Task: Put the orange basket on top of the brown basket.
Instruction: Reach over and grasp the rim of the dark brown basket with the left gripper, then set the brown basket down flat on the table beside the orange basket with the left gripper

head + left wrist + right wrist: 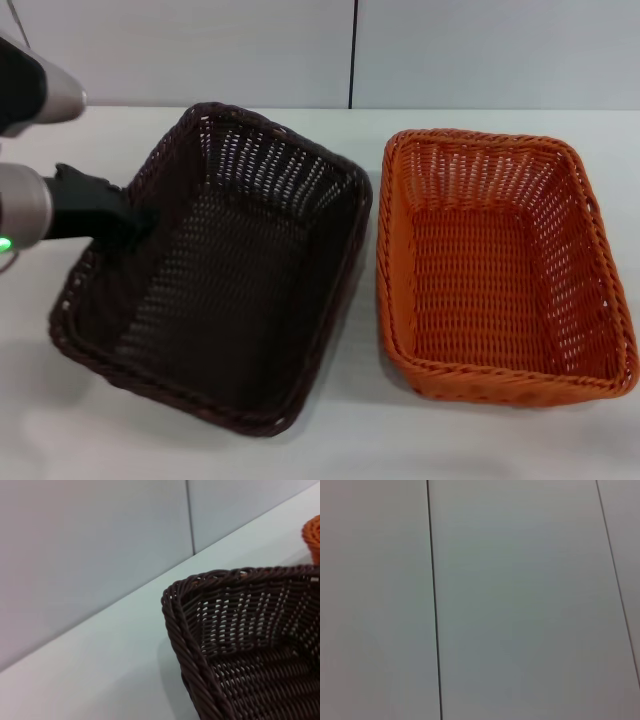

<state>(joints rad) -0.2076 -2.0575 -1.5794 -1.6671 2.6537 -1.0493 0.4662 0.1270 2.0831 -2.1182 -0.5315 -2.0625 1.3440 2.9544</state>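
White table [480, 440] carrying two woven baskets side by side, near one another but apart. The brown basket [215, 270] lies on the robot's left, turned at an angle to the table edge; the orange basket [500, 265] lies on the right, roughly square to it. Both rest upright, open side up. In the left wrist view, one brown corner and a sliver of orange rim appear.
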